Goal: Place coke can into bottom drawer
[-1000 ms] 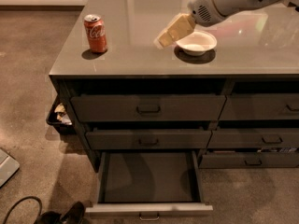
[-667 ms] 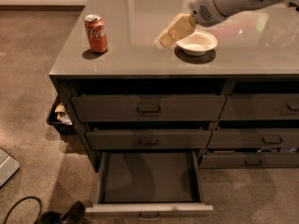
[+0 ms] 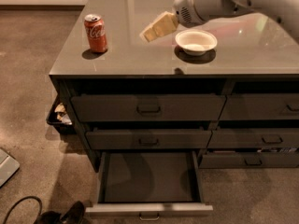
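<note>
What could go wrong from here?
The pincer hovers between the coke can and the white bowl; a sideways approach might topple the upright can.
The can stands near the left edge of the counter, so a nudge could push it off.
The open bottom drawer sits far below; an early release could miss.

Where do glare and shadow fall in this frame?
Camera view: light spots glare on the glossy countertop beyond the bowl. The gripper, hovering above the countertop between the coke can and the bowl, is well lit. Both cast short shadows at their bases, and the open bottom drawer is dim inside.
</note>
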Controlling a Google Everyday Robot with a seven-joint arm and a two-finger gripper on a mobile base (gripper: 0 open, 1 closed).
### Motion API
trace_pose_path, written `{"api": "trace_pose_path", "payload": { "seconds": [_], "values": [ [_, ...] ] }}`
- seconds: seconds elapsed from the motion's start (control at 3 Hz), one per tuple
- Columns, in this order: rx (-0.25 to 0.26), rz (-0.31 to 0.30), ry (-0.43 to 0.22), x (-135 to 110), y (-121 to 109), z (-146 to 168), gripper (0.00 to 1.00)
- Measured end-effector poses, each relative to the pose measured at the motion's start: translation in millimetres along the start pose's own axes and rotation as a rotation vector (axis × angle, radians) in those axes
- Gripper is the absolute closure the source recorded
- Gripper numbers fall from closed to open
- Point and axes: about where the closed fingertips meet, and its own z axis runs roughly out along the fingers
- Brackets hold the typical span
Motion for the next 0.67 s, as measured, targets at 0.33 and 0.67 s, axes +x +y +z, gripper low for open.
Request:
{"api": "trace_pose_path", "payload": {
  "seconds": [0.33, 0.67],
  "values": [
    [-0.029, 0.011, -0.057, -22, 3, 38, 0.0],
    [-0.101, -0.005, -0.106, -45, 14, 79, 0.0]
  ]
}}
